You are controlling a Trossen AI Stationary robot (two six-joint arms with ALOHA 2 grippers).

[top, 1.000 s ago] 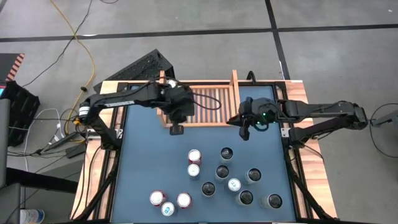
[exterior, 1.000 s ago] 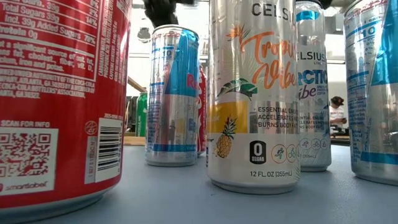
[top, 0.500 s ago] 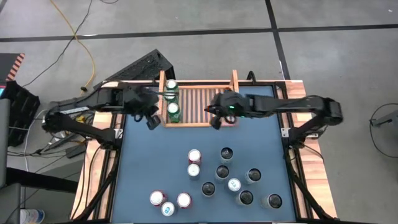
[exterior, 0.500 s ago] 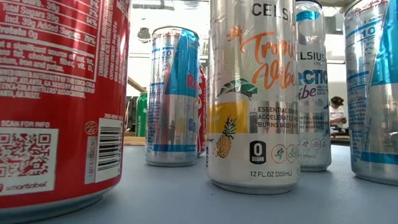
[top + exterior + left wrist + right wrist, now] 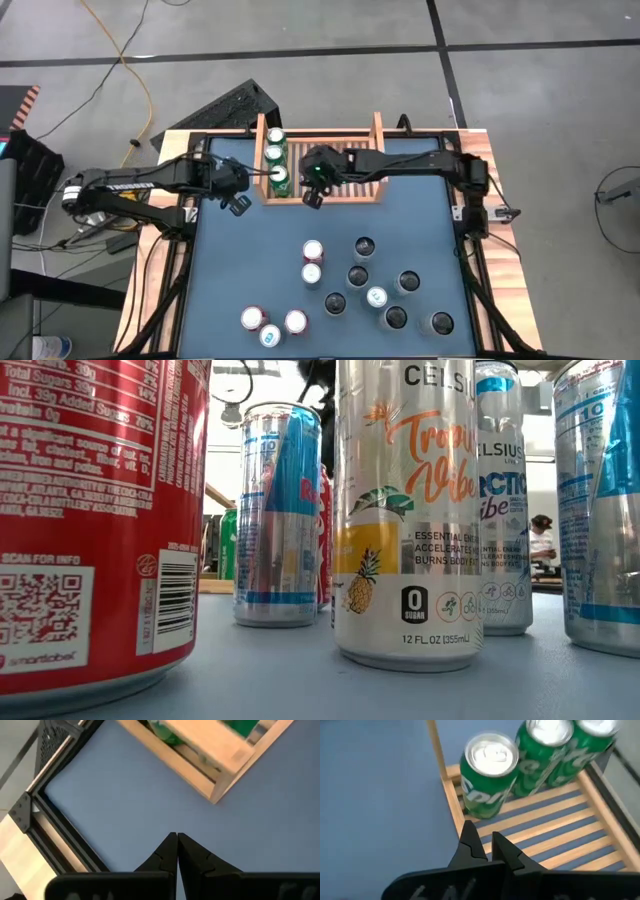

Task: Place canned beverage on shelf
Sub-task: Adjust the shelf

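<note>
Shelf (image 5: 345,165) sits at the table's 12 o'clock edge, long axis running 9-to-3, slats running 12-to-6 across it, open side up.

Contents: three green Sprite cans (image 5: 277,167), upright, tops up, in a touching column along the shelf's 9 o'clock end wall, running 12-to-6. Rest of the slatted base is bare. Right wrist view confirms it: nearest Sprite can (image 5: 489,774) stands in the shelf corner by the front wall, the other two just behind it, touching.

Right gripper (image 5: 312,192) is extended across the table, hanging over the shelf's front wall just at 3 o'clock of the nearest Sprite can. Right wrist view shows its fingers (image 5: 471,842) nearly together with only a narrow slit, holding nothing.

Left gripper (image 5: 238,203) is over bare blue table (image 5: 240,260) just off the shelf's 9 o'clock end, near its front corner. Fingertips (image 5: 170,845) pressed together, empty.

Loose cans stand upright toward 6 o'clock, well apart from the shelf: two silver-topped red cans (image 5: 312,260) near centre, a cluster of dark-topped cans (image 5: 385,285) at 4–5 o'clock, three more (image 5: 272,325) at 7 o'clock.

Low view: a Celsius can (image 5: 408,510) and a red can (image 5: 90,520) fill the foreground.
</note>
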